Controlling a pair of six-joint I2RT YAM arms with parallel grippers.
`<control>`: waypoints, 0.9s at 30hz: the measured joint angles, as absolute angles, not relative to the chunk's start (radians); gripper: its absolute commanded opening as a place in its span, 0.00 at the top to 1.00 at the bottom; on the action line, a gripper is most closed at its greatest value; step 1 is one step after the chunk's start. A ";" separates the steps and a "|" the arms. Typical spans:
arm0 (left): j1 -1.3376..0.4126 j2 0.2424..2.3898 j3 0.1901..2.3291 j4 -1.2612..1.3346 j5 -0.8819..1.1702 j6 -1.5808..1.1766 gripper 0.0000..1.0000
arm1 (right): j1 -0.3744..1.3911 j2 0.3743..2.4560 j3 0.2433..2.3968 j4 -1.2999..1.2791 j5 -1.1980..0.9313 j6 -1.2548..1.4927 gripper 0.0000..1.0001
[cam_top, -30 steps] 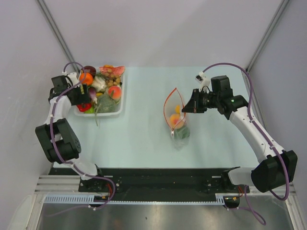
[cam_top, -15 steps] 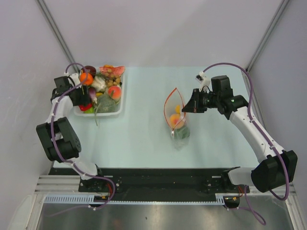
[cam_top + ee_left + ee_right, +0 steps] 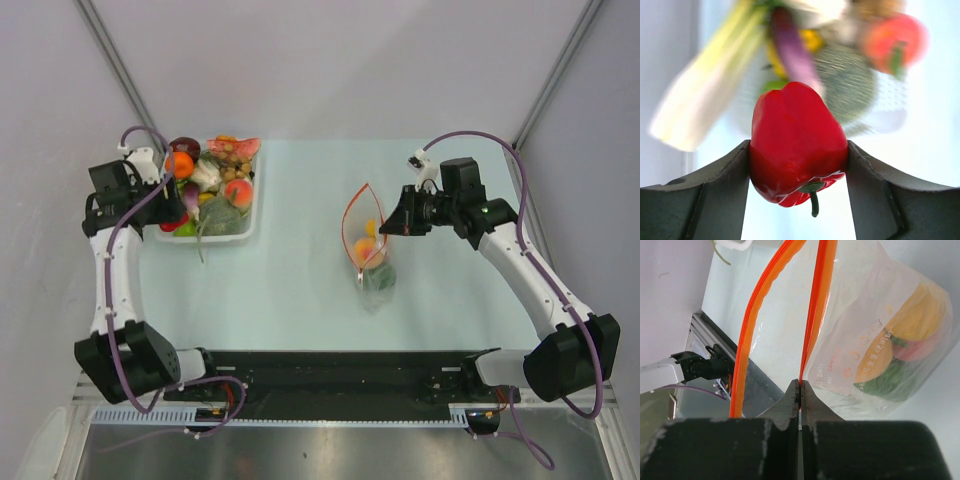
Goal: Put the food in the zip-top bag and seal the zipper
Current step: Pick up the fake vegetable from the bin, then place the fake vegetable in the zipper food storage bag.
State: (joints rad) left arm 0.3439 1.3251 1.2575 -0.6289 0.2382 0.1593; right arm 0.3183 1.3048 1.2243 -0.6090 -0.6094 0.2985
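Note:
My left gripper [image 3: 163, 216] is at the left edge of the clear tray [image 3: 251, 214]. In the left wrist view it [image 3: 798, 146] is shut on a red toy pepper [image 3: 795, 117], stem toward the camera, with blurred tray food behind. The zip-top bag [image 3: 370, 262] lies mid-table with its mouth open and holds orange, red and green food [image 3: 912, 325]. My right gripper [image 3: 393, 226] is shut on one side of the red-orange zipper [image 3: 815, 310] at the bag's right rim; the other zipper side [image 3: 752, 325] bows away.
The tray holds several more toy foods, among them an orange [image 3: 180, 163], a watermelon slice [image 3: 234, 148] and a peach [image 3: 238, 190]. Grey walls close in left, right and behind. The black base rail [image 3: 320, 370] runs along the near edge.
My left wrist has swung left and its arm has drawn back and lifted, the gripper staying by the tray's left edge. The right arm and the bag have not moved.

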 measured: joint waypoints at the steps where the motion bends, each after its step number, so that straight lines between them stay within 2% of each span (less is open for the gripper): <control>1: 0.336 1.293 1.258 -0.662 0.273 0.168 0.62 | 0.318 1.305 1.224 -0.609 -0.609 0.297 1.00; 5: 0.196 1.208 1.272 -0.757 0.371 0.182 0.62 | 0.318 1.303 1.224 -0.609 -0.609 0.294 1.00; 11: -0.253 1.207 1.434 -0.776 0.469 0.121 0.63 | 0.318 1.301 1.223 -0.609 -0.610 0.294 1.00; 15: -0.503 1.301 1.575 -0.735 0.474 0.072 0.64 | 0.318 1.292 1.222 -0.609 -0.610 0.294 1.00; 21: -0.655 1.499 1.631 -0.671 0.449 0.012 0.64 | 0.318 1.278 1.219 -0.610 -0.610 0.295 1.00; 27: -0.715 1.650 1.631 -0.664 0.393 -0.042 0.57 | 0.307 1.274 1.219 -0.609 -0.619 0.303 1.00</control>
State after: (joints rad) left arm -0.7147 1.6501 1.6306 -0.6643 0.3935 -0.0418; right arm 0.3073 1.2739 1.2190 -0.6086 -0.6186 0.3031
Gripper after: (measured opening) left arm 0.703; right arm 0.010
